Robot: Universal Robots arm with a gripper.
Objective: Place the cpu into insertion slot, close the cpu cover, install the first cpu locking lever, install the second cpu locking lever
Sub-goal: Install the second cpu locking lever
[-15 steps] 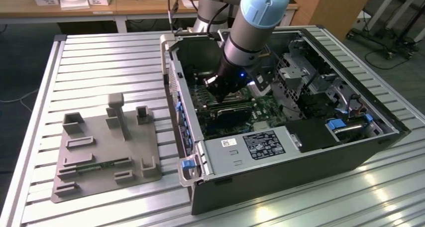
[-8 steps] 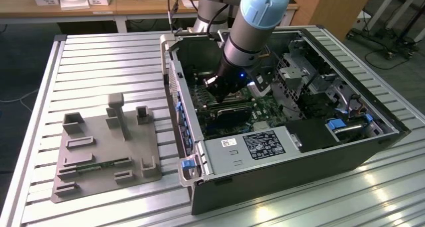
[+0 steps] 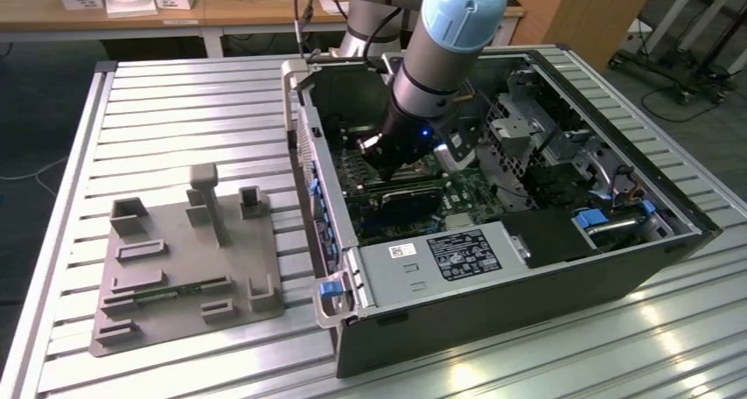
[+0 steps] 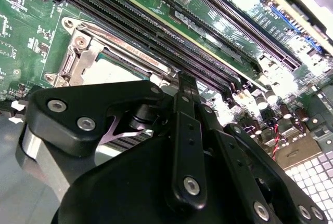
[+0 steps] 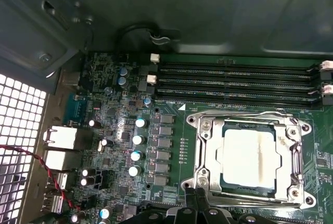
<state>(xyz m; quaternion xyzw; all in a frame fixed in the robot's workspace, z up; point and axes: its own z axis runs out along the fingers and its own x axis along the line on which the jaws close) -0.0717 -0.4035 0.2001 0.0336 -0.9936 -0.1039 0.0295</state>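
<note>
The cpu (image 5: 248,156), a pale silver square, lies flat in the insertion slot (image 5: 307,128) on the green board. The cpu cover (image 5: 205,151), a silver frame, lies down around it. Thin wire levers run along two opposite sides of the socket; each lever (image 5: 244,114) is beside a bank of memory slots. My gripper (image 5: 195,197) is shut, with its black fingertips at the socket's corner on the side next to one bank of memory slots. In the second wrist view the gripper (image 4: 186,81) sits just beside the socket, and the cpu (image 4: 112,70) shows past its black links. In the exterior view the gripper (image 3: 394,161) is low inside the open case.
Long black memory slots (image 5: 234,86) run beside the socket, and silver capacitors (image 5: 138,141) stand on another side. A black card (image 3: 403,198) and the grey label plate (image 3: 450,255) lie closer to the case front. A grey fixture plate (image 3: 187,259) sits on the slatted table.
</note>
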